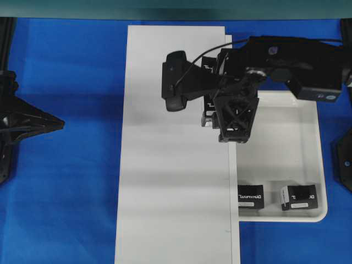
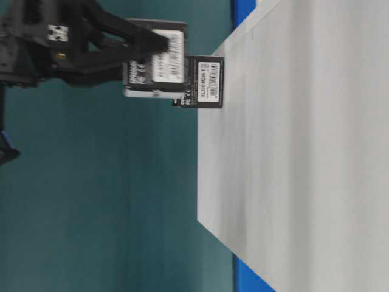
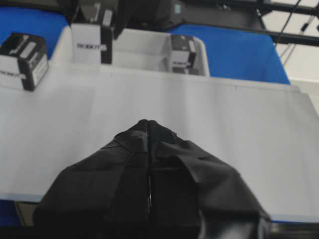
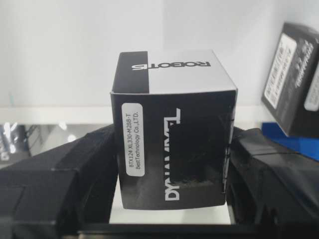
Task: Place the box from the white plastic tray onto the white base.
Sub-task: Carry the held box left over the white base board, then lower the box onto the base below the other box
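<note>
Nearest the right wrist camera is a small black box (image 4: 172, 144) with white letters. The right gripper (image 4: 172, 199) has its two black fingers (image 4: 65, 174) pressed on the left and right sides of this box, so it is held tight. In the overhead view the same gripper (image 1: 212, 118) hangs in the middle of the frame, at the right edge of the long white board (image 1: 176, 154), and the held box (image 1: 209, 104) is mostly hidden under the arm. The side view shows it up in the air, clear of the board.

A second box (image 1: 209, 66) sits on the board at the upper middle, just behind the held one.

To the right of the board lies the white tray (image 1: 308, 159) with a raised rim. Two more boxes are in it, along its lower edge: one (image 1: 250, 196) near the board and one (image 1: 298, 197) further right.

The left gripper (image 1: 58, 124) is at the far left of the overhead view, well away from the board. Its fingers (image 3: 129, 164) are pressed together and hold nothing.

Under everything is a blue table (image 1: 66, 192).
</note>
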`<act>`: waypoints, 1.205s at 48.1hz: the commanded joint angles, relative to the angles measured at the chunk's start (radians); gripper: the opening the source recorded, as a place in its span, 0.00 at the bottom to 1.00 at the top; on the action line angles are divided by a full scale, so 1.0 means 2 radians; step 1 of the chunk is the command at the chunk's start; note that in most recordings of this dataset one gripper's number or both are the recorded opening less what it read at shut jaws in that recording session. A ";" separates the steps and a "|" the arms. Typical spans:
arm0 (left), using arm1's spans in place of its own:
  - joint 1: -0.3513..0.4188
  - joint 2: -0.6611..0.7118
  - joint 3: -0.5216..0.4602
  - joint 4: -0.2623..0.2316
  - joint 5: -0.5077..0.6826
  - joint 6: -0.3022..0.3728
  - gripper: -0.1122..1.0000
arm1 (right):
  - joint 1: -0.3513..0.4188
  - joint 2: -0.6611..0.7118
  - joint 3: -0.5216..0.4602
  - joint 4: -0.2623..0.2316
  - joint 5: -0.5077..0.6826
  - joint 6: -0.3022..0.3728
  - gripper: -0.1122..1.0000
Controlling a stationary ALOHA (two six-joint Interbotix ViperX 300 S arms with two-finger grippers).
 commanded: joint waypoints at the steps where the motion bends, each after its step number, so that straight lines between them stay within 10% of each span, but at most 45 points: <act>1: 0.001 0.005 -0.015 0.002 -0.004 -0.001 0.04 | 0.000 0.008 0.009 -0.001 -0.016 0.000 0.64; 58: 0.008 0.003 -0.015 0.002 -0.002 0.000 0.04 | -0.003 0.020 0.060 -0.002 -0.084 -0.002 0.64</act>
